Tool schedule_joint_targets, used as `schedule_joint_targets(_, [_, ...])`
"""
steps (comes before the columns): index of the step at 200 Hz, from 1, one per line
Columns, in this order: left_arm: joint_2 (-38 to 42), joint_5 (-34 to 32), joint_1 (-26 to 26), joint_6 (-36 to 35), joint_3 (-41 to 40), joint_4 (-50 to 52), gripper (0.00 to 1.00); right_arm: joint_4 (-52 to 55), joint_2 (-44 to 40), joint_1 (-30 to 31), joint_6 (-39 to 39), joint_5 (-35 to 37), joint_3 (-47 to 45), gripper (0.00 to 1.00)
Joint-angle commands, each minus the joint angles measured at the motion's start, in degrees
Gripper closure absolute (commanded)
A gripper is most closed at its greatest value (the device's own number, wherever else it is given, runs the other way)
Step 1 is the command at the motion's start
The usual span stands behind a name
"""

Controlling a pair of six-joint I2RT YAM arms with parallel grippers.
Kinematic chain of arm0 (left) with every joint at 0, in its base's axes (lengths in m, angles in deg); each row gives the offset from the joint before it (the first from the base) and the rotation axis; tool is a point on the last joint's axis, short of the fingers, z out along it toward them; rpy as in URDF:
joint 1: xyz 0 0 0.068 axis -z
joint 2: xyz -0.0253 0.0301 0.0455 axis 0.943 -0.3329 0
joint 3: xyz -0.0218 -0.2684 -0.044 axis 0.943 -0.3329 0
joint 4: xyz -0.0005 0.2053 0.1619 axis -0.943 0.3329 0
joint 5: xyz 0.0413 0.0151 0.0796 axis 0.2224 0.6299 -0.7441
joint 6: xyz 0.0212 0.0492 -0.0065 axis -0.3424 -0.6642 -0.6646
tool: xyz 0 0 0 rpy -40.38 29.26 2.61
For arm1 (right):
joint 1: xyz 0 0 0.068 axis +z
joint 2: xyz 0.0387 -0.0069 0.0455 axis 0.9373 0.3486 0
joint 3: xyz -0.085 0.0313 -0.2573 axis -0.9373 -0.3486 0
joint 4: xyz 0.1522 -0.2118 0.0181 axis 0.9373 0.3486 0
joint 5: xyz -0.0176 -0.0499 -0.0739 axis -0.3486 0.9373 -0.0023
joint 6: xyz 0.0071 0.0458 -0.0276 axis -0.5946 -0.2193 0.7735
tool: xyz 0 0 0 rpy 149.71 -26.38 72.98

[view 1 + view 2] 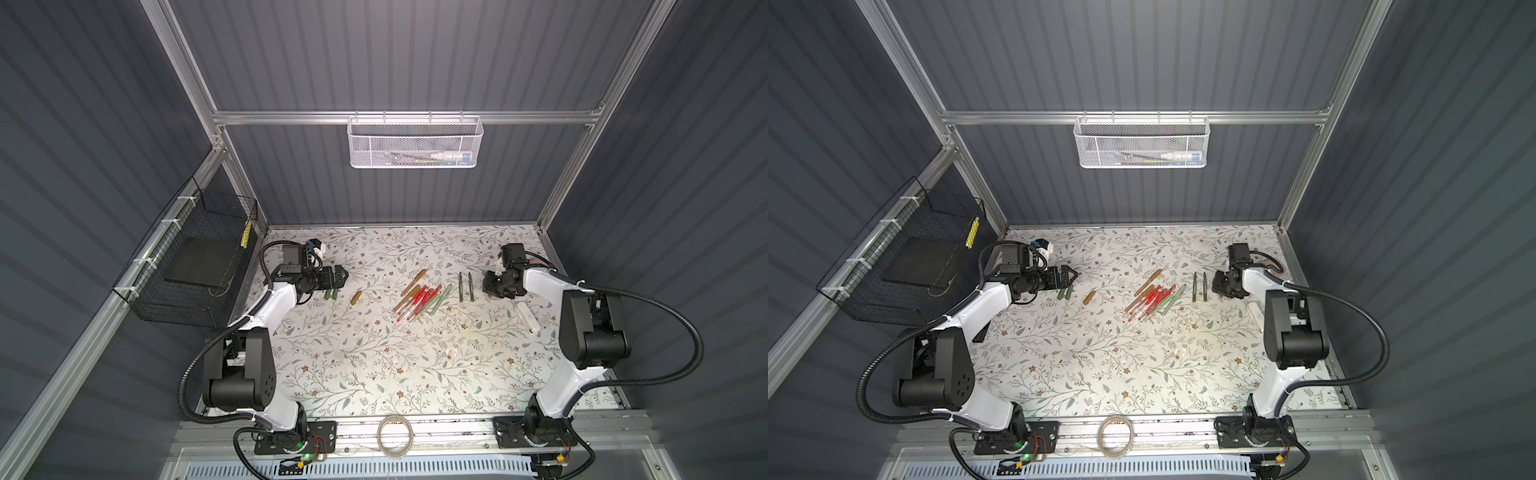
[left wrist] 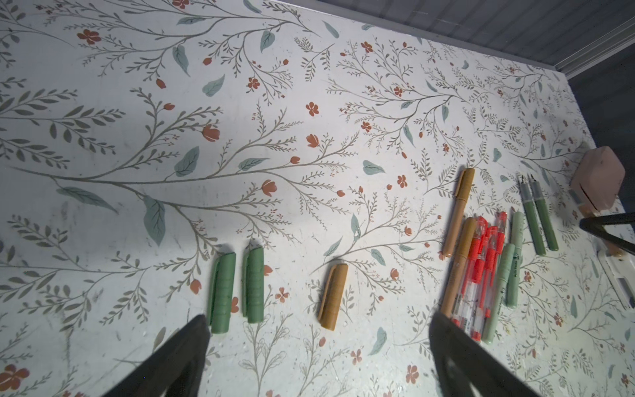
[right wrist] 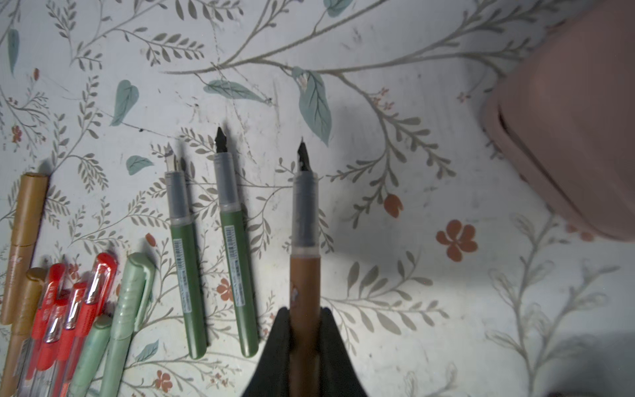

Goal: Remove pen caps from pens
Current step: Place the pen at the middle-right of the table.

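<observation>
Floral tabletop [image 2: 292, 213]; stubby ribbed green caps [image 2: 223, 292]; right claw [image 3: 304, 318] pinching slim brown pen [image 3: 305, 282].

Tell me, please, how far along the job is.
Done: two dark green pens lie uncapped; two dark green caps and a golden-brown cap lie loose. In hand: right gripper holds an uncapped golden-brown pen; left gripper open. Left: the pile of capped pens.
</observation>
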Motion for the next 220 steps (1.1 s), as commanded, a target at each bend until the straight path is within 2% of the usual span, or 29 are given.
schedule_joint_targets(1, [1.5, 2.2, -0.8, -0.2, -0.5, -0.1, 0.00, 3.9, 1.0, -0.4, 1.3, 0.8, 3.3, 1.00])
schedule_joint_targets(23, [1.7, 2.2, -1.4, 0.2, -0.3, 0.3, 0.00, 5.9, 2.8, -0.5, 1.8, 2.7, 5.2, 1.00])
schedule_joint_targets(108, [1.4, 2.8, -1.8, 1.0, -0.3, -0.1, 0.00, 11.3, 9.6, -0.7, 2.8, 2.1, 12.3, 0.96])
schedule_joint_targets(163, [1.5, 2.5, -2.2, 1.3, -0.3, -0.2, 0.00, 13.8, 11.6, -0.7, 3.0, 2.5, 14.3, 0.84])
schedule_joint_targets(220, [1.7, 2.5, -2.3, 1.5, -0.7, -0.5, 0.00, 14.8, 11.8, -0.6, 3.6, 3.6, 14.8, 0.78])
